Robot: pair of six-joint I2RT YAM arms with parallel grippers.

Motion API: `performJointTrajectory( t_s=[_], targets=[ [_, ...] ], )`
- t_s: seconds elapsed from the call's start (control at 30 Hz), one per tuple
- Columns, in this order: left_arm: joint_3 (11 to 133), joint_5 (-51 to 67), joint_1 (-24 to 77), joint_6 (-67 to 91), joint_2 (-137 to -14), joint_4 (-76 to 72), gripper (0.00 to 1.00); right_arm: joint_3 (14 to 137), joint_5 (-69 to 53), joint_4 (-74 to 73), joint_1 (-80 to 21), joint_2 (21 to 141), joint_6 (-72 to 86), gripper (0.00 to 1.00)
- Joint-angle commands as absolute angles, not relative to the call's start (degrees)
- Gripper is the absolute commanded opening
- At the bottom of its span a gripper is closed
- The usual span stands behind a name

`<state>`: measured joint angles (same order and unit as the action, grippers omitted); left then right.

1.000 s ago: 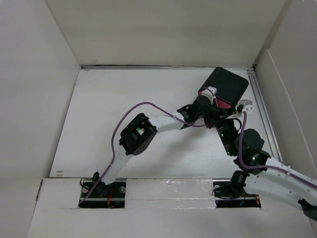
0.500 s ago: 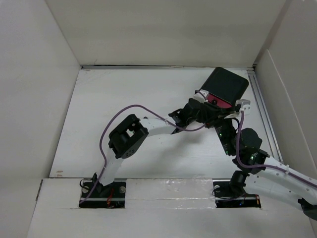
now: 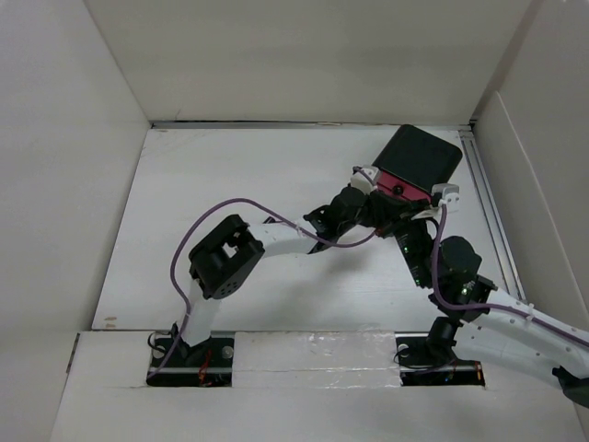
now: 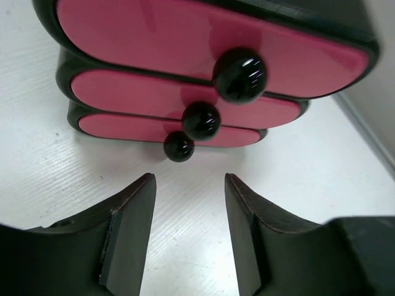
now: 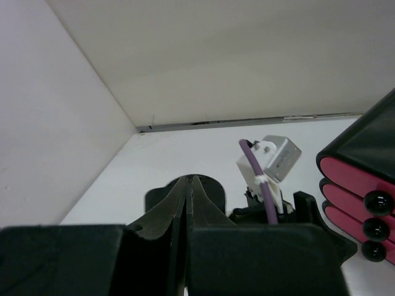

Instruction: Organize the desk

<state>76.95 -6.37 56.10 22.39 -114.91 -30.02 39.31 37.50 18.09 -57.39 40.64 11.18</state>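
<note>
The desk (image 3: 230, 175) is a large white tabletop. A black box with three pink drawers (image 3: 421, 161) stands at its far right corner. My left gripper (image 3: 386, 196) is open and empty, low over the desk just in front of the drawer fronts. In the left wrist view the left gripper (image 4: 188, 185) faces the drawers (image 4: 136, 92), whose three black knobs (image 4: 201, 120) line up above the gap; the bottom knob (image 4: 179, 147) is nearest. My right gripper (image 3: 408, 232) sits behind the left wrist. In the right wrist view it (image 5: 190, 179) is shut and empty.
White walls enclose the desk on the left, back and right. A metal rail (image 3: 483, 198) runs along the right edge beside the box. The left arm's purple cable (image 3: 276, 207) loops over the middle. The box also shows in the right wrist view (image 5: 364, 197).
The left arm's elbow has swung left and down, and its gripper has come higher before the drawer fronts. More pink shows at the box's front. The right arm has shifted slightly.
</note>
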Motion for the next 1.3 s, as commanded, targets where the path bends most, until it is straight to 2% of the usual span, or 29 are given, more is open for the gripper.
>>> performJointTrajectory(
  t_s=[0.0,0.07,0.17,0.37,0.6,0.9,1.1,1.27],
  targets=[
    [81.1,-6.7,55.9,20.9,-118.8,-29.0,0.43,41.4,37.7,20.0,-57.3,40.7,11.2,0.00],
    [82.9,-6.2,55.9,20.1,-120.0,-29.9,0.43,41.3,37.4,19.8,-57.3,40.4,11.2,0.05],
    [86.5,-6.2,55.9,19.8,-123.6,-29.5,0.43,40.5,38.4,20.8,-57.3,39.6,11.3,0.22],
    [91.7,-6.0,55.9,18.9,-127.8,-26.6,0.43,41.0,38.3,20.3,-57.3,39.9,11.2,0.28],
    [98.0,-6.8,55.9,18.3,-132.8,-22.3,0.47,40.9,38.2,20.6,-57.3,40.0,11.1,0.29],
    [99.8,-8.8,55.9,17.4,-134.4,-21.4,0.51,41.0,38.1,20.6,-57.3,40.1,11.1,0.30],
    [100.3,-9.1,55.9,16.8,-135.7,-22.8,0.51,41.0,37.8,20.7,-57.3,40.6,11.2,0.30],
    [101.2,-7.8,55.9,16.3,-136.4,-23.0,0.45,41.0,38.1,20.6,-57.3,40.8,11.0,0.30]
  ],
)
